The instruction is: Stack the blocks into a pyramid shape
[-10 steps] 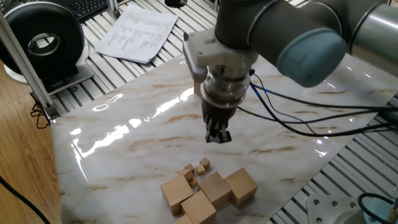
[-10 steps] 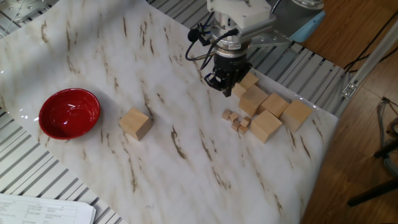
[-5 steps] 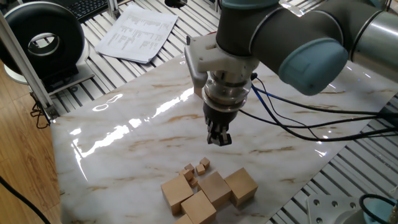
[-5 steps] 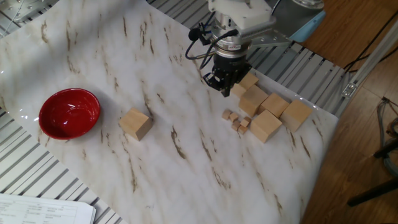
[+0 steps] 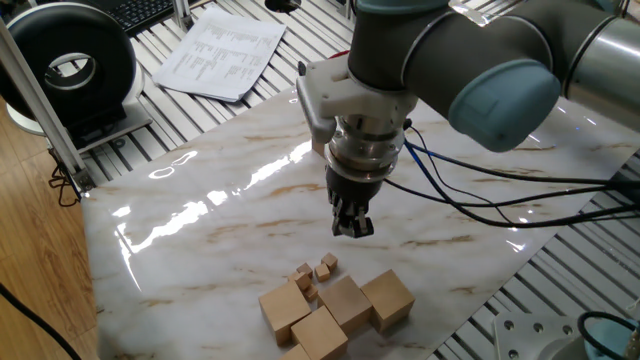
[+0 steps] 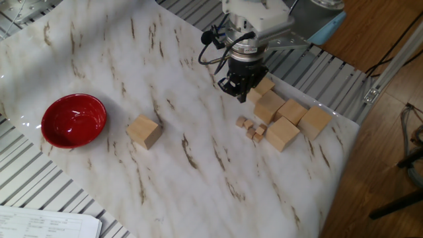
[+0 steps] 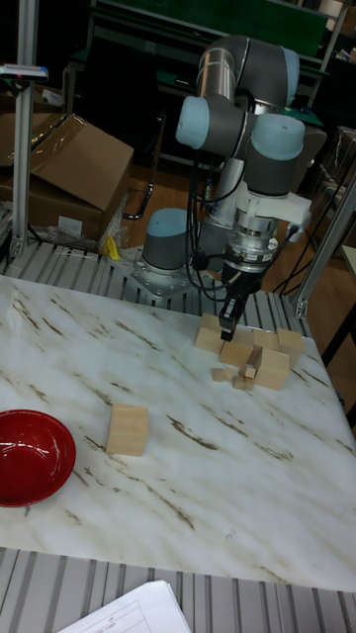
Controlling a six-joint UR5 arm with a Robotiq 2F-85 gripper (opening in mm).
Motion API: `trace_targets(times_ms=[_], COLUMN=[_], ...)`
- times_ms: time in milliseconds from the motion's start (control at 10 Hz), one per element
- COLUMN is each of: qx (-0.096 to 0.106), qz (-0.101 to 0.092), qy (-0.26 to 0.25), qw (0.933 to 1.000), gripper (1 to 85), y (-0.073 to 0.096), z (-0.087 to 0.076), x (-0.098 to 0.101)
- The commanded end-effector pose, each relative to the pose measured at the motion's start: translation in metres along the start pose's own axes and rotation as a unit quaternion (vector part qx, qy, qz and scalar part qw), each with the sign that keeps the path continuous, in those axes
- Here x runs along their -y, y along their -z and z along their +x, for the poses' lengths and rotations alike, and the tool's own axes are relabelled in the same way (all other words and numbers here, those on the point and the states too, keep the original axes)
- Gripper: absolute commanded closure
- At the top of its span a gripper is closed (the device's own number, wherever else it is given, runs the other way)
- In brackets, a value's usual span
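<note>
Several large tan wooden blocks [image 6: 283,133] lie bunched together near the table's corner, also seen in one fixed view as blocks [image 5: 345,302] and in the tall view as blocks [image 7: 272,368]. No pyramid shape shows; I cannot tell whether any block rests on another. One more block [image 6: 144,131] sits alone nearer the red bowl, also in the tall view as the lone block [image 7: 128,429]. My gripper [image 6: 232,90] hangs point down just above the cluster's edge, its fingers close together and holding nothing; it shows too as the gripper [image 5: 352,227] and the gripper [image 7: 228,329].
A red bowl [image 6: 74,119] stands at the table's far side from the cluster, also as the bowl [image 7: 35,457]. A few tiny wooden cubes [image 6: 251,127] lie beside the big blocks. Papers [image 5: 222,52] and a black fan [image 5: 70,68] sit off the marble top. Blue and black cables [image 5: 480,190] trail from the arm.
The gripper has sunk slightly toward the table beside the cluster. The blocks and bowl have not moved.
</note>
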State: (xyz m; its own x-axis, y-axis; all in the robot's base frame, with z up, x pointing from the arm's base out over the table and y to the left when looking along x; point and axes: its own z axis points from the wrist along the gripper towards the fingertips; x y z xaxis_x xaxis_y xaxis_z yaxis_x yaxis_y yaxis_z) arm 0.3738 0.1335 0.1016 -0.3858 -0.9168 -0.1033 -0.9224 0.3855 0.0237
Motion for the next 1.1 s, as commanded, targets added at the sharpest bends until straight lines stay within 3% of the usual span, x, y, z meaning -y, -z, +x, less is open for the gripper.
trace_targets(times_ms=[0,100,300,600,700,900,1000], qx=[-0.011,-0.026,-0.025,-0.007,-0.013,-0.007,-0.017], qz=[-0.015,-0.016,-0.023,-0.010,-0.007,0.004,0.010], qy=[0.022,0.029,0.010,-0.010,-0.002,0.018,0.032], qw=[0.9996,0.9991,0.9994,0.9999,0.9999,0.9998,0.9993], gripper=[84.7,84.7,84.7,84.7,84.7,84.7,79.0], y=[0.009,0.015,0.013,0.001,0.001,0.000,0.000], z=[0.007,0.019,0.023,0.013,0.019,0.025,0.031], x=[-0.012,-0.020,-0.043,-0.064,-0.064,-0.059,-0.056])
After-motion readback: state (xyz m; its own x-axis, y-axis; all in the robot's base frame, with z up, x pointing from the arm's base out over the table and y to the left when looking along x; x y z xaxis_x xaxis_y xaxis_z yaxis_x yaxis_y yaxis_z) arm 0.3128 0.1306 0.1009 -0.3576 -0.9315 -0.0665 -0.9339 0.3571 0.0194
